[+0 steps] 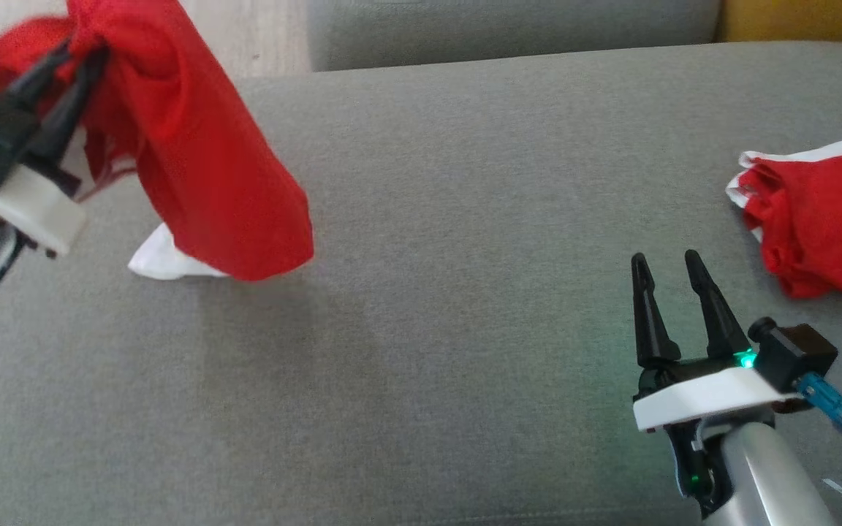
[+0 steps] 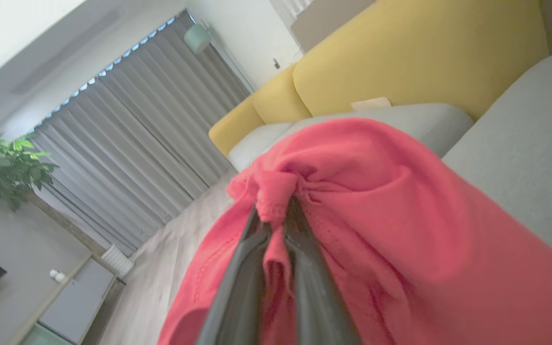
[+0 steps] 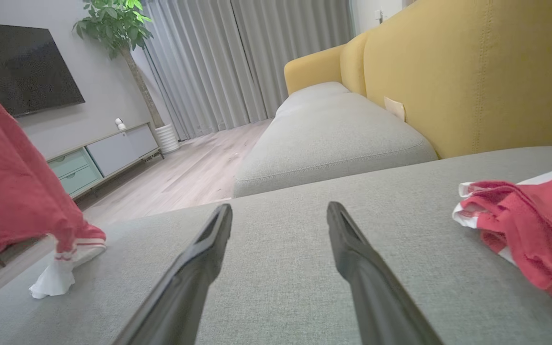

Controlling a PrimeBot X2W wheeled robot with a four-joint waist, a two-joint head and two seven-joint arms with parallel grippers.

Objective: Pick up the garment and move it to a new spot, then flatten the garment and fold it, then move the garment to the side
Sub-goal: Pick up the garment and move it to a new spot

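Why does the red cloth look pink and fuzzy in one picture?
Left wrist view: the cloth sits near the lens, so it looks washed-out pink and the left fingers blur. Head view: the cloth is deep red, with a soft shadow on the sofa below it. Right wrist view: sharp, though the wide lens stretches the right fingers.

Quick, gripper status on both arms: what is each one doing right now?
Left gripper: closed on the red garment, holding it up off the cushion.
Right gripper: open, holding nothing, above the grey sofa cushion.
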